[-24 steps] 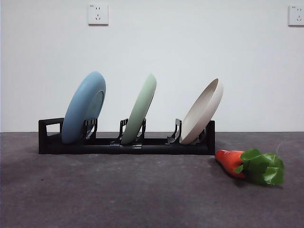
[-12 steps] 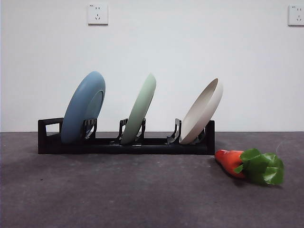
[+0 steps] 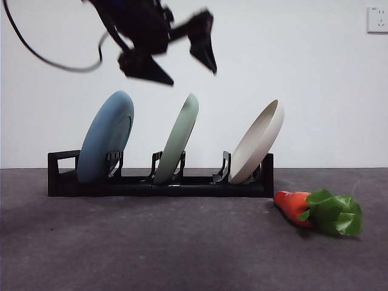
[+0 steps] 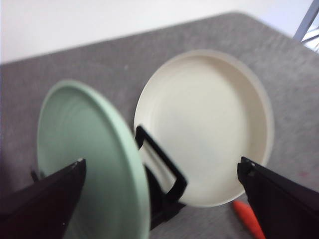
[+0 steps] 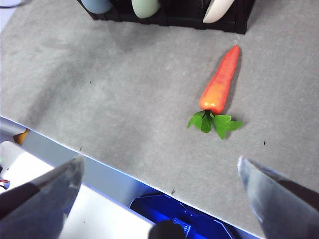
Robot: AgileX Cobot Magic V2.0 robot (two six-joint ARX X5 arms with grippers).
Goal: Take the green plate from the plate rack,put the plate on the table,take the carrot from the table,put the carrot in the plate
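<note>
- Green plate (image 3: 179, 140), round, shallow and matte pale mint, stands on edge in the middle slot of the long, low black plate rack (image 3: 159, 185), leaning the same way as its neighbours.
- Above it in the front view hangs the left gripper (image 3: 182, 57), dark and blurred, tilted, with a black cable looping off its arm towards the top corner.
- Its jaws are spread wide and hold nothing; one tip points down between the light blue plate and the green plate, the other hangs just above the green plate's top edge, clear of it.
- In the left wrist view the green plate (image 4: 94, 164) sits between the two jaws, close to one of them, with the round beige plate (image 4: 209, 124) beyond it.
- Round light blue plate (image 3: 108, 145) fills the slot next to the rack's loop handle.
- Stubby orange-red toy carrot (image 3: 295, 206) with bright green leaves lies on the dark grey desk (image 3: 182, 248) just beside the rack's end near the beige plate.
- Right gripper (image 5: 159, 181) hovers well back from the carrot (image 5: 219, 82), over the desk's near edge, its jaws wide apart and empty.
</note>
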